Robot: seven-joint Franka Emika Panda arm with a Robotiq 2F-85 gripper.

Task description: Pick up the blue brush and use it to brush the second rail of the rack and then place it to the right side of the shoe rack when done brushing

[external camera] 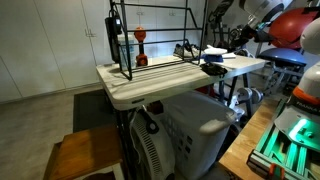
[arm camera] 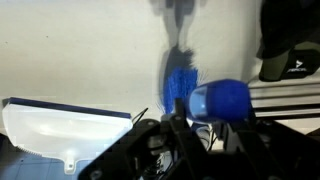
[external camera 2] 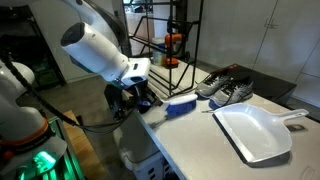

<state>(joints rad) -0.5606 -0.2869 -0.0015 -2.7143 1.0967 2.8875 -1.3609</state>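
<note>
The blue brush [external camera 2: 181, 103] lies low over the white table, left of the shoes. In the wrist view its bristles [arm camera: 180, 82] point away from me and its rounded blue handle sits between my fingers. My gripper [arm camera: 208, 118] is shut on that handle; in an exterior view the gripper [external camera 2: 146, 97] is at the brush's left end, near the table edge. The black wire shoe rack [external camera 2: 165, 40] stands at the back of the table and also shows in an exterior view [external camera: 150, 40]. Its rails are empty apart from a red object [external camera: 141, 45] and a black one.
A pair of grey and black shoes [external camera 2: 226, 90] lies in front of the rack, also seen in the wrist view [arm camera: 290, 50]. A white dustpan [external camera 2: 255, 135] lies on the table near the front, seen too in the wrist view [arm camera: 60, 130]. The table edge [external camera: 120, 98] drops off to the floor.
</note>
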